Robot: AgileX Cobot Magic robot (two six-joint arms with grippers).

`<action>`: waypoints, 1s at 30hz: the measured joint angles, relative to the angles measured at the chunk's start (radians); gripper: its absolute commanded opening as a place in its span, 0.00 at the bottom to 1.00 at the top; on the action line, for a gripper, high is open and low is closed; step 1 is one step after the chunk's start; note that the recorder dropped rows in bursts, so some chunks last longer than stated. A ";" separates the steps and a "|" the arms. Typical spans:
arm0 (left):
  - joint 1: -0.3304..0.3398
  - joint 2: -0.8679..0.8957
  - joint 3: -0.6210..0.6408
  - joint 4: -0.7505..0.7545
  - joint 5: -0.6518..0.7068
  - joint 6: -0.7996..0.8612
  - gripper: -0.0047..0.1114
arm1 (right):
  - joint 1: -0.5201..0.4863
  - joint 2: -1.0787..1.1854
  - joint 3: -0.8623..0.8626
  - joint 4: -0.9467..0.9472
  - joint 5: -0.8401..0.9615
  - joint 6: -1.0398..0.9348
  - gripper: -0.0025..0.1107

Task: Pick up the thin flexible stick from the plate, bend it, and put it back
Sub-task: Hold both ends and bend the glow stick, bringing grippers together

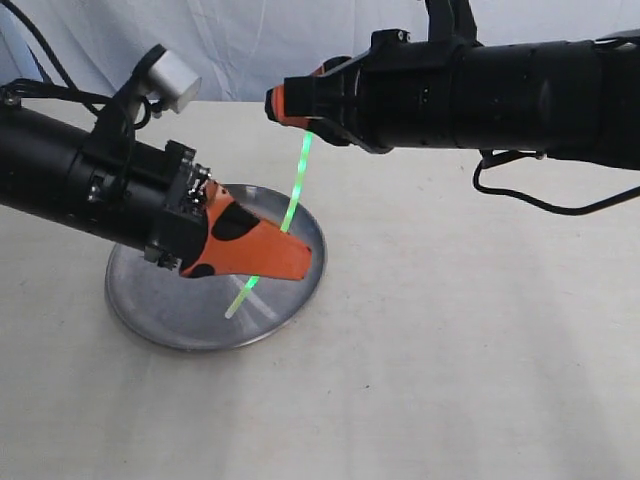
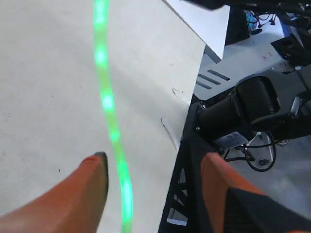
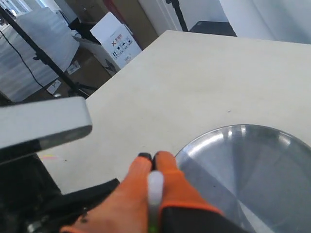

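The thin flexible stick (image 1: 297, 185) glows lime green and hangs slanted above the plate (image 1: 150, 300), its lower pale tip high over the metal. My right gripper (image 1: 275, 105) is shut on the stick's upper end; the right wrist view shows the pale end (image 3: 154, 187) pinched between the orange fingers (image 3: 170, 174) of that gripper (image 3: 153, 158), with the plate (image 3: 228, 145) below. My left gripper (image 1: 270, 235) is open over the plate with the stick passing between its fingers. In the left wrist view the stick (image 2: 108, 102) runs close to one finger (image 2: 92, 184) of the gripper (image 2: 153, 165), not touching it.
The beige table ends at an edge (image 2: 170, 131) near the black right arm (image 2: 252, 102). A white cloth (image 1: 300, 40) hangs behind the table. The left arm's grey camera block (image 3: 39, 121) is close to the right gripper. Boxes and stands (image 3: 114, 41) are beyond the table.
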 measured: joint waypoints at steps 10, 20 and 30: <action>-0.052 0.000 0.000 0.126 -0.132 -0.033 0.04 | 0.000 0.000 -0.002 0.002 0.026 0.000 0.01; -0.051 0.002 0.000 0.022 -0.079 0.277 0.04 | 0.000 -0.002 -0.002 0.012 -0.010 0.002 0.01; -0.051 0.003 0.004 -0.025 -0.089 0.411 0.04 | -0.004 0.031 -0.008 0.028 -0.018 0.002 0.01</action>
